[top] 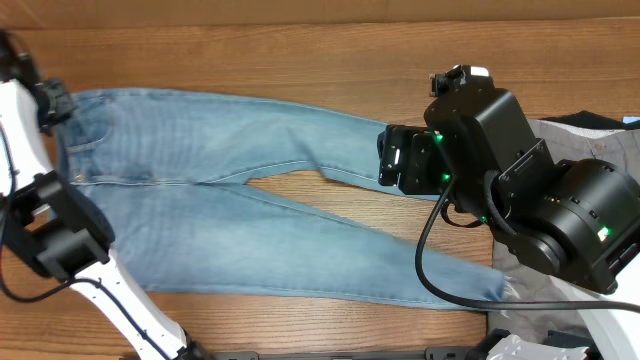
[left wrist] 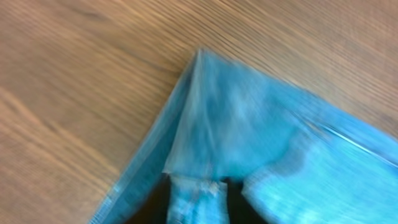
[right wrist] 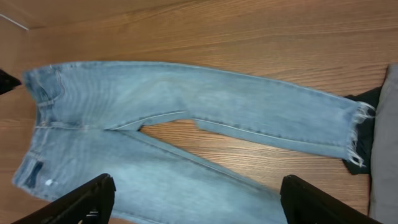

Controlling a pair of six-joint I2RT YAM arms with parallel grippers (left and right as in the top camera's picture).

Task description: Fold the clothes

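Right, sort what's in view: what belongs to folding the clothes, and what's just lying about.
For the job:
- light-blue jeans
- left tool, at the waistband corner
- right tool, open over a leg

Just lying about:
- dark garment, beside the frayed hem
- grey cloth, at the right edge

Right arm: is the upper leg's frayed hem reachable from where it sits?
Probably yes. The right gripper hangs open above the jeans, and the frayed hem lies uncovered on the table, with only a dark cloth beside it.
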